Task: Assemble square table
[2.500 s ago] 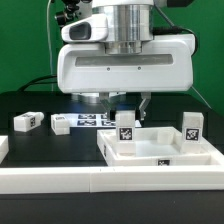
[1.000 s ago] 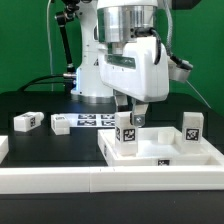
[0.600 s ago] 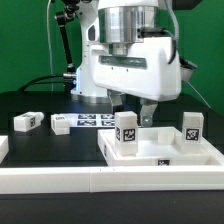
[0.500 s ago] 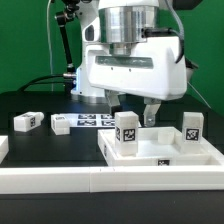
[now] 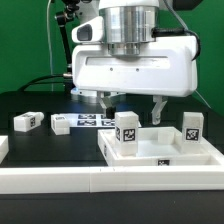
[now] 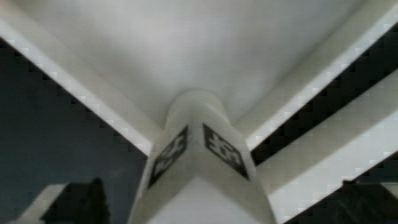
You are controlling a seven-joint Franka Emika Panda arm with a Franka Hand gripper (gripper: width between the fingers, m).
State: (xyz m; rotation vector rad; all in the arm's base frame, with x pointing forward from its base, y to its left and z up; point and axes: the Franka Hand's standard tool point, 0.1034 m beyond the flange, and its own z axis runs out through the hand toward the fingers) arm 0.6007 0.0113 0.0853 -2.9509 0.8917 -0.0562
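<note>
1. Gripper [image 5: 133,108]: you've got the jaws spread wide with nothing in them; both fingers hang clear on either side of an upright leg
2. Look at the upright leg [image 5: 126,130]: it stands inside the tabletop near the corner on the exterior view's left, below and between the fingers, touched by neither
3. Your wrist view agrees: same leg [image 6: 199,160] seen from above, tags on two faces, white tabletop floor [image 6: 196,50] behind it, gaps on both sides
4. Second upright leg [image 5: 193,125] sits at the tabletop's corner on the exterior view's right
5. Two more legs lie loose on the black table, one [image 5: 25,121] far to the exterior view's left, one [image 5: 60,123] just beside the marker board [image 5: 92,120]
6. Tabletop lies rim-up, near the front, toward the exterior view's right
</note>
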